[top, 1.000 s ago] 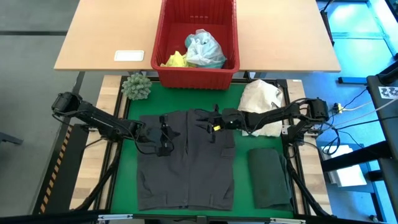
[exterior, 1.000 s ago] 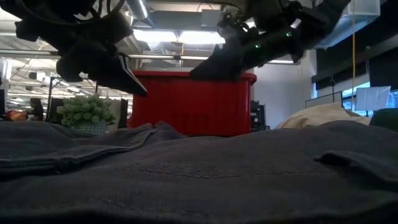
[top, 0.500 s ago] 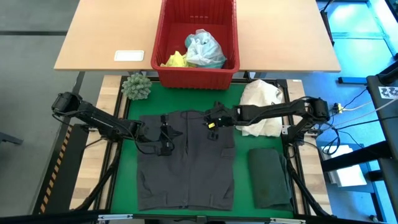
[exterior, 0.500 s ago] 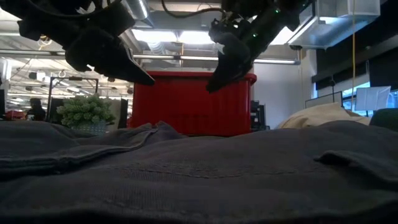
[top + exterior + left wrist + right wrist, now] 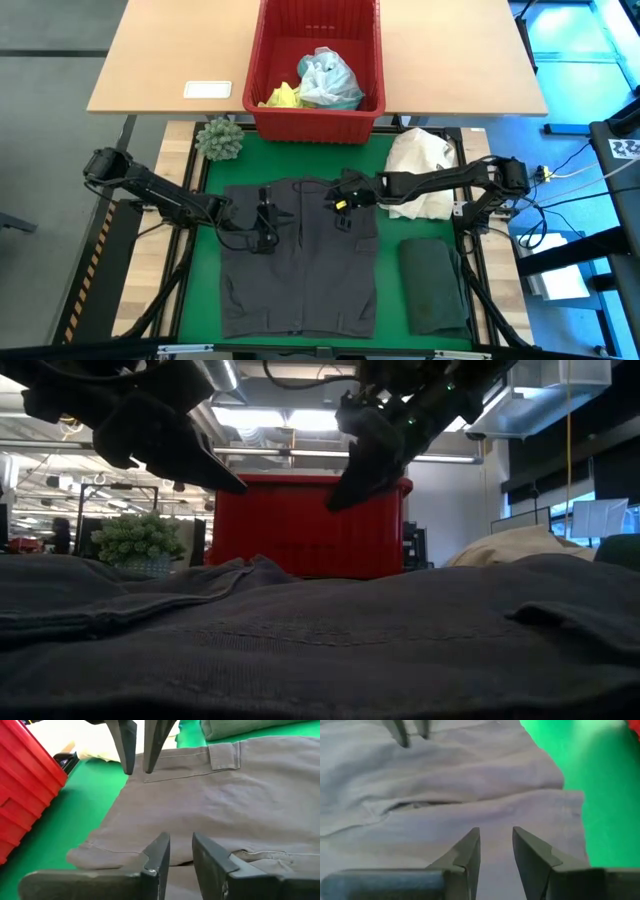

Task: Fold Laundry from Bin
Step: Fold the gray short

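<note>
Hovering over the flat grey cloth garment (image 5: 298,262) on the green mat (image 5: 390,290), the left gripper (image 5: 263,222) and right gripper (image 5: 340,196) show narrow, empty gaps. Folding looks underway; next, pinch an edge. More laundry (image 5: 320,82) waits in the red slotted plastic bin (image 5: 318,122).

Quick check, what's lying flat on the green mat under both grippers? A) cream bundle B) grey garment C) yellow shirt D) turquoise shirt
B: the grey garment lies spread on the mat, with the left gripper and right gripper over its top edge.
</note>
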Motion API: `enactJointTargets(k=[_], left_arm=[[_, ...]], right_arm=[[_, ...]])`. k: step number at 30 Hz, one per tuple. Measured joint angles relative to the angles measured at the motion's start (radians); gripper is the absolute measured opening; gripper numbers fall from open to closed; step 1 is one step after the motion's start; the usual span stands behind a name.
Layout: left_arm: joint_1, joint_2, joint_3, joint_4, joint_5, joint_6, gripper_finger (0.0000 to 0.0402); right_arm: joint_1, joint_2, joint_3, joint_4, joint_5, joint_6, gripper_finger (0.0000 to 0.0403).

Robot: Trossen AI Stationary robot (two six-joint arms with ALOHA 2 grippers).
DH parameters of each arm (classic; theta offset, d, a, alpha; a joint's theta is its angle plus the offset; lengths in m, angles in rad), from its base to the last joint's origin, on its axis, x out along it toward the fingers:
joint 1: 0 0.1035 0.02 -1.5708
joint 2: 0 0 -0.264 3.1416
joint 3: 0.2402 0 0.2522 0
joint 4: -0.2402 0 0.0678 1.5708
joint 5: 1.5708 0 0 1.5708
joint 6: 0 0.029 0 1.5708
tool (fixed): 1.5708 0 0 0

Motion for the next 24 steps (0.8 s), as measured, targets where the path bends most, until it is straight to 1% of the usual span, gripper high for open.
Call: enactJointTargets(k=[3, 6, 8, 14, 18, 20, 24], left_arm=[[0.000, 0.000, 0.000, 0.000, 0.000, 0.000, 0.0081], [0.000, 0.000, 0.000, -0.001, 0.000, 0.000, 0.0080], [0.000, 0.000, 0.000, -0.001, 0.000, 0.000, 0.0081], [0.000, 0.000, 0.000, -0.002, 0.000, 0.000, 0.0080], [0.000, 0.000, 0.000, -0.002, 0.000, 0.000, 0.0080], [0.000, 0.000, 0.000, -0.002, 0.000, 0.000, 0.0080], [0.000, 0.000, 0.000, -0.002, 0.000, 0.000, 0.0080]], right_arm=[[0.000, 0.000, -0.001, -0.014, 0.011, 0.001, 0.0081], [0.000, 0.000, -0.001, -0.021, 0.012, 0.000, 0.0026], [0.000, 0.000, -0.001, -0.023, 0.012, 0.000, 0.0008], [0.000, 0.000, -0.001, -0.032, 0.012, -0.003, 0.0004], [0.000, 0.000, -0.001, -0.030, 0.011, -0.001, 0.0024], [0.000, 0.000, -0.001, -0.030, 0.012, 0.000, 0.0027], [0.000, 0.000, -0.001, -0.032, 0.010, -0.004, 0.0006]])
